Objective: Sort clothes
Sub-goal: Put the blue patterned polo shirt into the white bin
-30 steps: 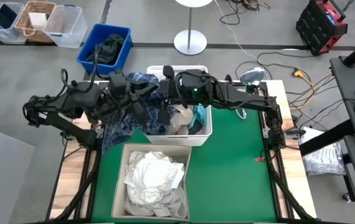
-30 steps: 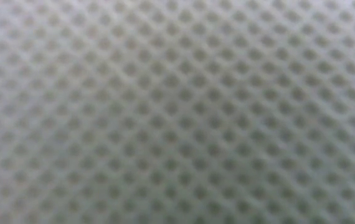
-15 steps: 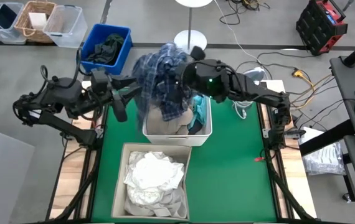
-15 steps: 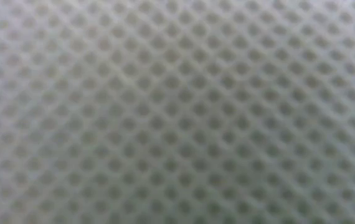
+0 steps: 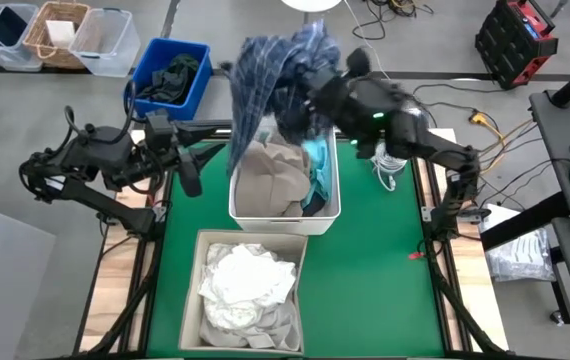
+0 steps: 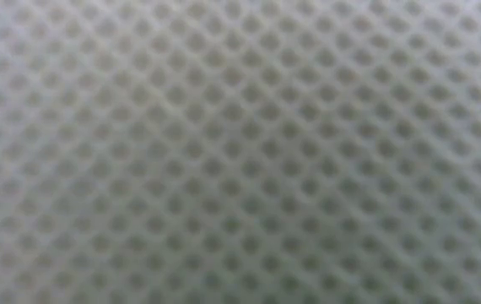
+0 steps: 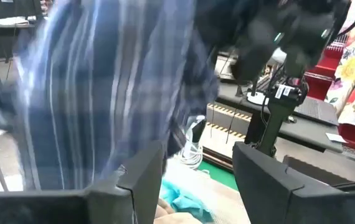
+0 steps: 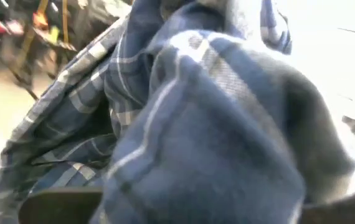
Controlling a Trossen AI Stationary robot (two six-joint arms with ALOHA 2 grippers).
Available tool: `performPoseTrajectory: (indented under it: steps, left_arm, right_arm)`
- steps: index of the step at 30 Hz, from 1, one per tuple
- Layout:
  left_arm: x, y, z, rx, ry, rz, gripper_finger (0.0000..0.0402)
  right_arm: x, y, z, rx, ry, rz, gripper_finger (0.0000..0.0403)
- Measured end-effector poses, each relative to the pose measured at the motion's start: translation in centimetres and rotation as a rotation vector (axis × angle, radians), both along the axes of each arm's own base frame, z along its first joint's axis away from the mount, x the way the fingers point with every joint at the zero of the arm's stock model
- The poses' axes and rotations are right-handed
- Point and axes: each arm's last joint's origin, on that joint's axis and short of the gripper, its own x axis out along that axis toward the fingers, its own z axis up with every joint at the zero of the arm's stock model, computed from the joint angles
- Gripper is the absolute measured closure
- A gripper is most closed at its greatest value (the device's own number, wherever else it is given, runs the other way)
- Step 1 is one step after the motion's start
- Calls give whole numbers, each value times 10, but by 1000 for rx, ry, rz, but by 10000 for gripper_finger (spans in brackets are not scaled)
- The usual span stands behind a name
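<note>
White clothes (image 5: 247, 280) are lying in the near box (image 5: 193, 300). Past it, the left gripper (image 5: 187, 165) is waiting, fingers apart, holding nothing. The right gripper (image 5: 310, 85) is pinching the plaid shirt (image 5: 270, 60) high over the white bin (image 5: 283, 215). I think it is carrying the shirt quickly, and the hanging cloth is not catching on the bin.

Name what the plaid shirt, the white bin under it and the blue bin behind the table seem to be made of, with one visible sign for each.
Plaid shirt: soft woven cloth, likely cotton; it hangs in loose folds from the right gripper.
White bin: probably rigid plastic, with smooth, straight walls.
Blue bin: likely moulded plastic, evenly coloured with a firm rim.
</note>
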Motion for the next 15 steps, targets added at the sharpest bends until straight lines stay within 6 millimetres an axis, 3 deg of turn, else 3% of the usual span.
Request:
performPoseTrajectory:
  steps: [4,9,12,15]
  left_arm:
    - [-4,1,1,-6,-4,1,228]
    - [-18,4,5,-33,-40,4,228]
    - [-27,6,8,-38,-64,5,228]
    - [-31,7,9,-42,-76,5,228]
  right_arm:
    - [-19,4,19,-31,-103,77,390]
    - [-41,7,26,53,-164,174,390]
    - [-44,8,18,154,-136,243,390]
    - [-25,7,-8,244,-6,228,390]
